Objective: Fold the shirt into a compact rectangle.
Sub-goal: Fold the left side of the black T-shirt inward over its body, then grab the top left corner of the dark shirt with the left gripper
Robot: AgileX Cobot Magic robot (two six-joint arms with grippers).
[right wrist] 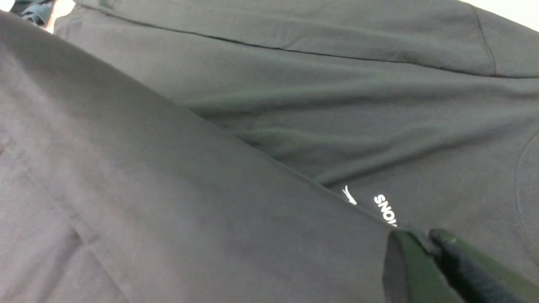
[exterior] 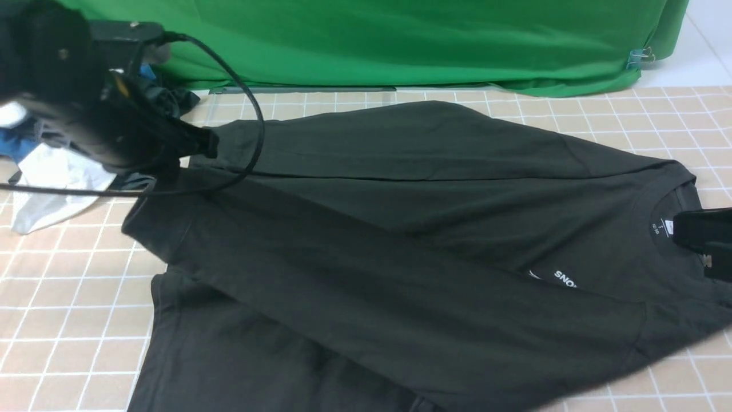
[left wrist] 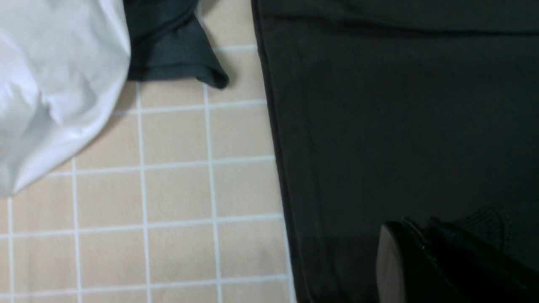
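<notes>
- The black long-sleeved shirt (exterior: 400,217) lies spread over most of the tan tiled tabletop (exterior: 68,297), with its collar toward the robot's right and its hem toward the left.
- One sleeve (exterior: 354,269) is folded diagonally across the body, running from the near right shoulder up to the far left. It covers part of the white chest print (exterior: 565,278), of which only "SNO" shows.
- A second fold line runs along the far side of the shirt, where a strip of fabric lies turned over.
- The white neck tag (exterior: 663,228) shows inside the collar, just beside the right tool (exterior: 680,232).
- In its wrist view the right tool's fingers are nearly together, with a fold of black shirt fabric pinched between them near the print.
- The left tool (exterior: 209,143) is at the shirt's far left corner. Its fingers (left wrist: 400,261) are drawn close together, and the ribbed cuff (left wrist: 484,221) sits at their tips, apparently gripped.
- A black cable (exterior: 251,114) loops from the left arm over the shirt's corner.
- Off the shirt's left end lie a white garment (left wrist: 50,92), a dark teal garment (left wrist: 168,46) and something blue (exterior: 17,146).
- A green backdrop cloth (exterior: 400,40) hangs behind the tabletop.
</notes>
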